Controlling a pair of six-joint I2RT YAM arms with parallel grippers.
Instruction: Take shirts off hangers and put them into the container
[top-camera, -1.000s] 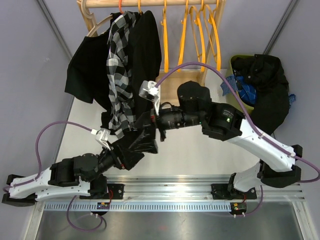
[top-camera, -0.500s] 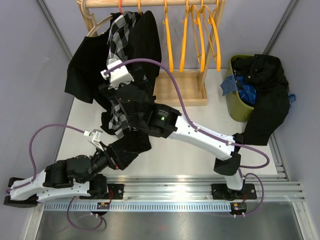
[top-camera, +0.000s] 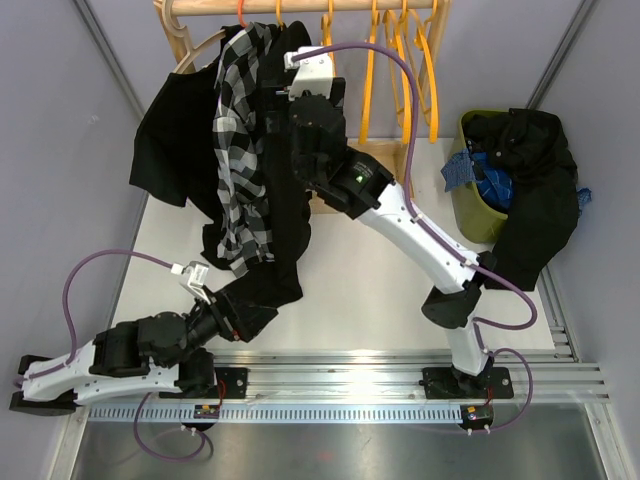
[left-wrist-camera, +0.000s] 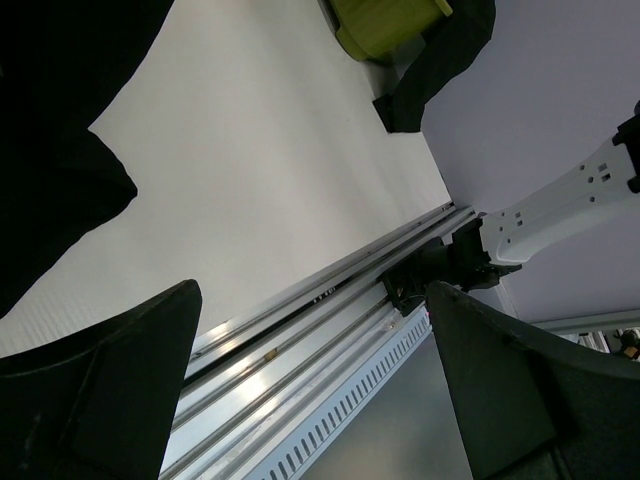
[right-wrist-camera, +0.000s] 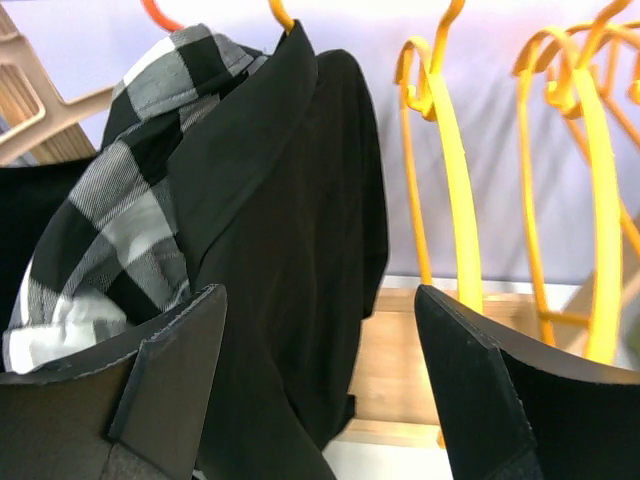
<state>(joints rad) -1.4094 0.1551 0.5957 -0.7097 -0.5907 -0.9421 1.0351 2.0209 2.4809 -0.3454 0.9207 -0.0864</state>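
Left gripper (left-wrist-camera: 312, 295): jaws apart, empty. Right gripper (right-wrist-camera: 320, 300): jaws apart, plain black long-sleeved cloth shirt (right-wrist-camera: 300, 230) directly ahead. Advise closing on the collar (right-wrist-camera: 262, 105) just below the thin orange plastic hanger (right-wrist-camera: 283, 12), then lifting off.

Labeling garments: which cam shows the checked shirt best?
Top external: the checked shirt shows nearly full length, hanging between black shirts. Right wrist catches only its shoulder, beside a black one. Left wrist shows none of it, only black cloth.
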